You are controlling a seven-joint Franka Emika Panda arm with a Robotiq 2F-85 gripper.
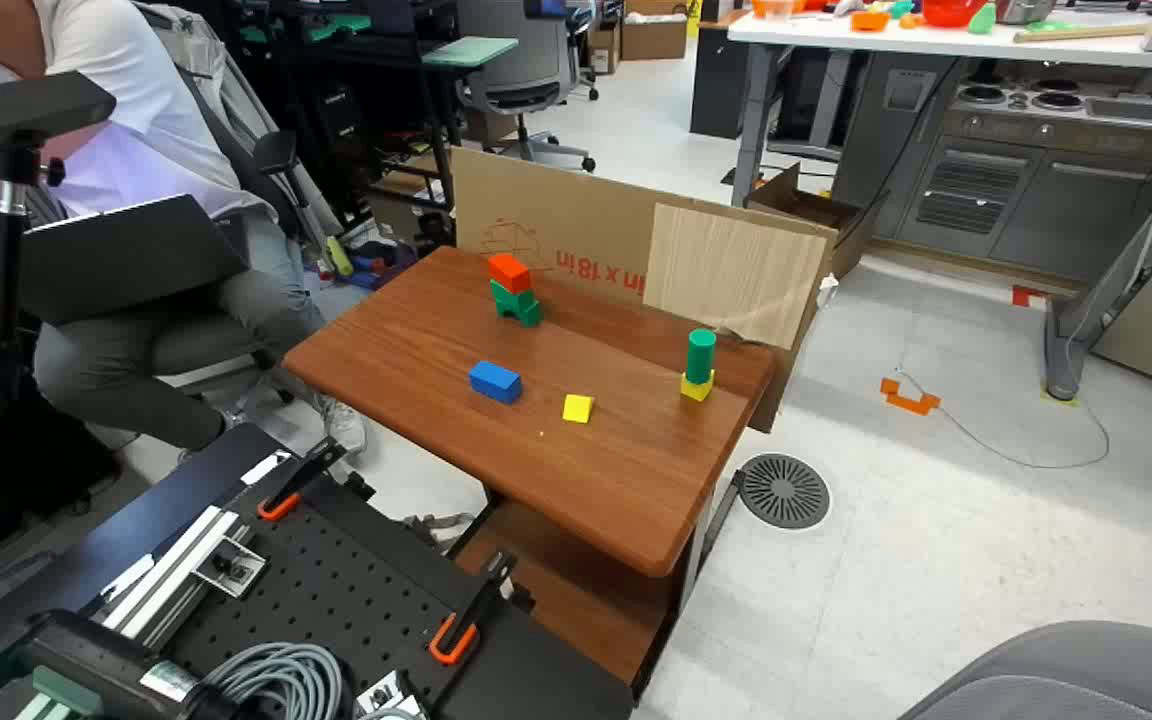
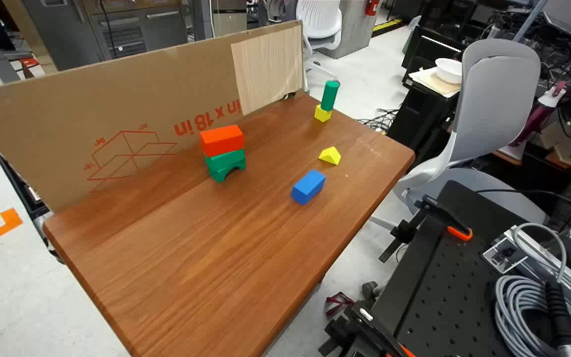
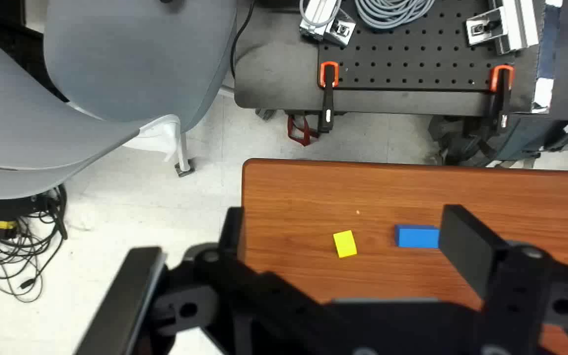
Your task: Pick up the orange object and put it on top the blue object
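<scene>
The orange object, a red-orange block point(image 1: 509, 272), lies on top of green arched blocks near the back edge of the table. It also shows in an exterior view point(image 2: 222, 141) and is out of view in the wrist view. The blue object, a blue rectangular block point(image 1: 495, 382), lies flat on the table with nothing on it. It also shows in an exterior view point(image 2: 308, 187). In the wrist view the blue block point(image 3: 416, 236) is partly hidden by a finger. My gripper point(image 3: 345, 212) is wide open and empty, above the table. It is outside both exterior views.
A small yellow block point(image 1: 578, 408) lies near the blue block on the brown table point(image 1: 576, 490). A green cylinder point(image 2: 329, 95) stands on a yellow cube point(image 2: 322, 113). Green arched blocks point(image 2: 226, 164) support the orange block. A cardboard panel point(image 2: 166, 94) stands along the back edge.
</scene>
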